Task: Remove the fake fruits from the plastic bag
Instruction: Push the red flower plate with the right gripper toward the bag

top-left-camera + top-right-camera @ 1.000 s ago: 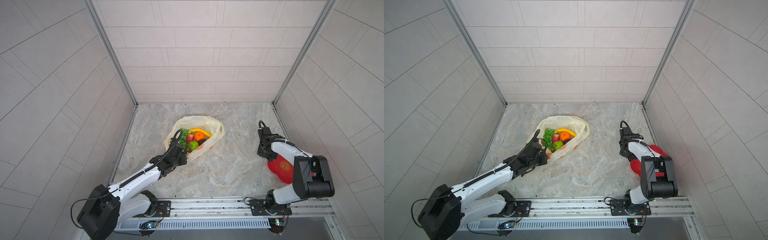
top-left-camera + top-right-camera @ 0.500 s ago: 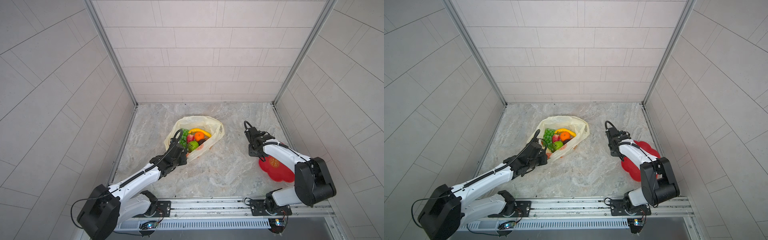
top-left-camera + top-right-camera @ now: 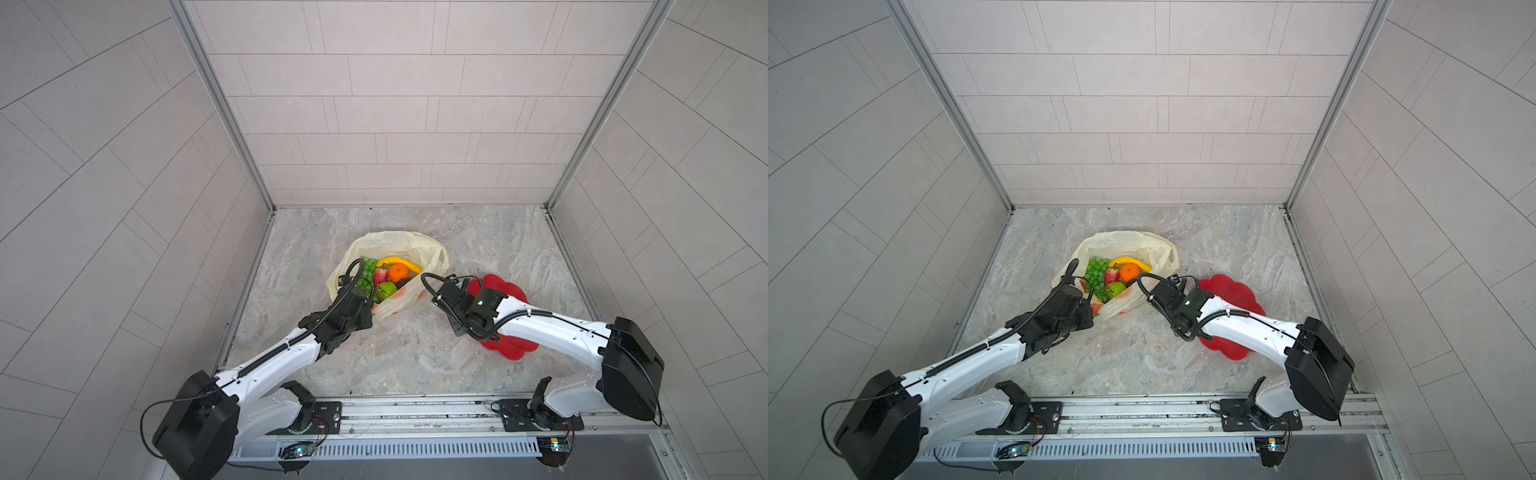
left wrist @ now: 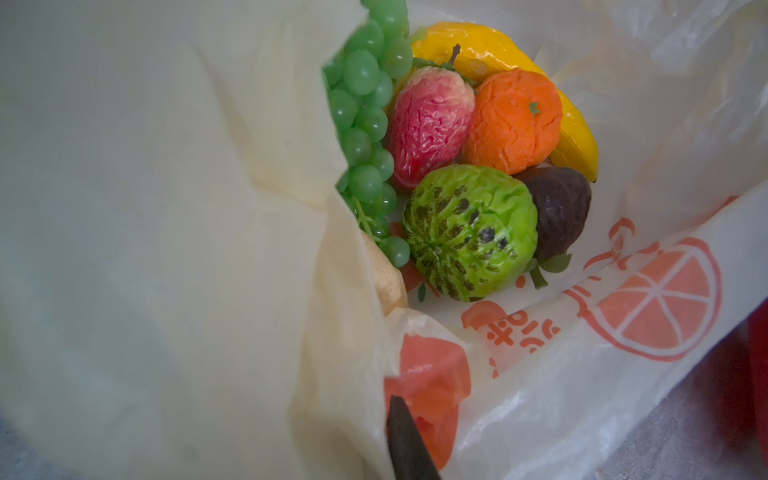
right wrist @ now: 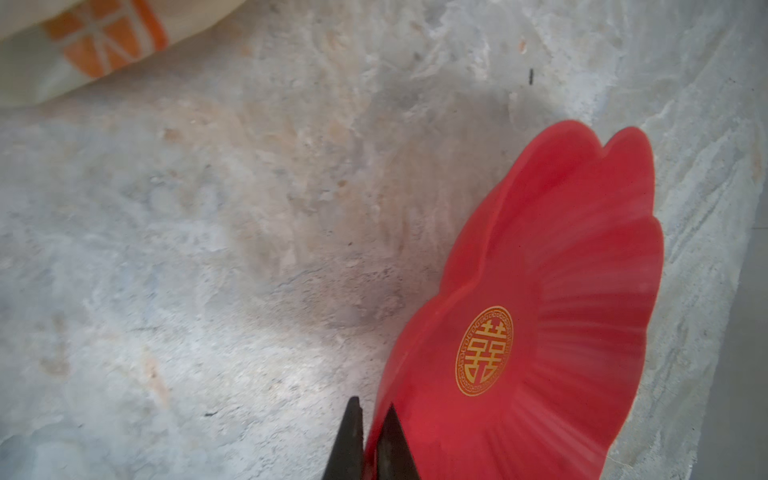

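Pale-yellow film, thin and crinkly: the plastic bag [image 3: 399, 243] lies slumped mid-worktop [image 3: 415, 357], mouth gaping. All the fake fruits [image 3: 388, 276] are inside, none out yet. In the left wrist view the mouth shows a grape bunch [image 4: 365, 124], strawberry [image 4: 428, 129] and orange [image 4: 515, 120], with the banana [image 4: 478, 50] along the back. A green netted fruit [image 4: 469, 232] sits in front, a dark brown fruit [image 4: 561, 212] touching it, and a cream one [image 4: 390, 274] lies half under the film. The left tool [image 3: 370, 307] is at the bag's near rim, closed narrow on the film. One finger [image 4: 409, 444] shows inside the mouth, its partner hidden behind the raised sheet; this reads as holding the mouth open. The right tool [image 5: 371, 409] is clamped on the rim of the red plate [image 3: 509, 291], which sits just right of the bag, apart from it. Handling, as judged: the fruits look light, hollow and soft-skinned (orange and strawberry are dented, wrinkled) and glossy, so round ones may squirt from narrow pads. Grip those across the widest part, mild squeeze. Banana: across its middle. Grapes: at the stem end; expect dangling. The orange and netted fruit lie uppermost, clear of film, so they are likely first picks. The film is slippery, will sag if released, and may get pinched along with a fruit.
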`<action>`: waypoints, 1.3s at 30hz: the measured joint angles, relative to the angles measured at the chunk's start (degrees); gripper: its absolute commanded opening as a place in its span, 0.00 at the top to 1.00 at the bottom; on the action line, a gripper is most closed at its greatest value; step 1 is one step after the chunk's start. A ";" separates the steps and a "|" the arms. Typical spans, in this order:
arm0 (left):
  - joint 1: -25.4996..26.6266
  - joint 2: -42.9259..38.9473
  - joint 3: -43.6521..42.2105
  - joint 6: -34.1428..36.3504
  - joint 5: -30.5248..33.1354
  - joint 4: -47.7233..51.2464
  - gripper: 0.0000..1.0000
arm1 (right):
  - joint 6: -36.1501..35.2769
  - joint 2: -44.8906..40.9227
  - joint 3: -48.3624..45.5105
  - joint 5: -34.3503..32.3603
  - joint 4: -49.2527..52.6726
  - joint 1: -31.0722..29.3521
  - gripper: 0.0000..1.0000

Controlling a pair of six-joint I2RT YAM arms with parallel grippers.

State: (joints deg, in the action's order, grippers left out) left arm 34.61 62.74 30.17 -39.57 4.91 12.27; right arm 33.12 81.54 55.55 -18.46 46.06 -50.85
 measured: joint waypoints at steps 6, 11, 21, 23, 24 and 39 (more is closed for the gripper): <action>0.00 -0.17 -0.42 0.61 1.40 -0.13 0.81 | -0.44 2.10 0.59 2.82 -1.11 -5.73 0.80; 0.00 -0.61 -0.63 0.90 2.51 -0.35 0.81 | -2.71 2.40 1.20 4.59 -2.19 -5.97 0.55; 0.00 -0.96 -0.66 1.57 4.33 -0.42 0.81 | -10.03 -6.05 2.84 10.38 -0.94 6.91 0.39; 0.00 -1.01 -0.66 1.73 4.44 -0.44 0.81 | -11.02 -9.57 2.38 12.00 -1.20 16.33 0.38; 0.00 -1.03 -0.66 1.73 4.44 -0.42 0.81 | -11.45 -10.80 2.05 12.76 -1.44 20.76 0.35; 0.00 -3.10 -0.85 2.01 4.87 -0.26 0.80 | -6.84 -3.93 -4.17 21.90 -6.16 51.95 0.01</action>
State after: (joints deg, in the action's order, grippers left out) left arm 34.61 59.64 29.32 -37.56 9.78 12.01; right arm 26.28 77.60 51.37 3.44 39.90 1.10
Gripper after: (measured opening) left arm 0.194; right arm 0.989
